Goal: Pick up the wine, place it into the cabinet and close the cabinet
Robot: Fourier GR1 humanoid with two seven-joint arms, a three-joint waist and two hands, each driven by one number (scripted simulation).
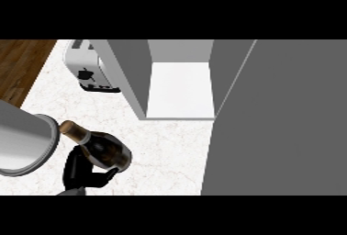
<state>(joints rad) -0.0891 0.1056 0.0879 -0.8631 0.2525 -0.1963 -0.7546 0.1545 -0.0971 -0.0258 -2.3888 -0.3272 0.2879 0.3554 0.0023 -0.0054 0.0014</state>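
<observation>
The wine bottle (105, 149) is dark with a tan cork end (72, 128) that points up and to the left. It is tilted over the marble counter at the lower left. My left hand (80, 170) comes in from the bottom edge and is shut on the bottle's lower body, fingers on its left and thumb under its right side. The cabinet (180, 89) stands at the top middle with its white inside showing. Its grey door (278, 119) is swung open and fills the right side. My right hand does not show.
A silver toaster (92, 69) stands at the back left beside the cabinet's left wall (129, 78). A large grey round thing (24, 137) fills the left edge, close to the cork. Wooden floor (20, 59) lies beyond the counter's left edge.
</observation>
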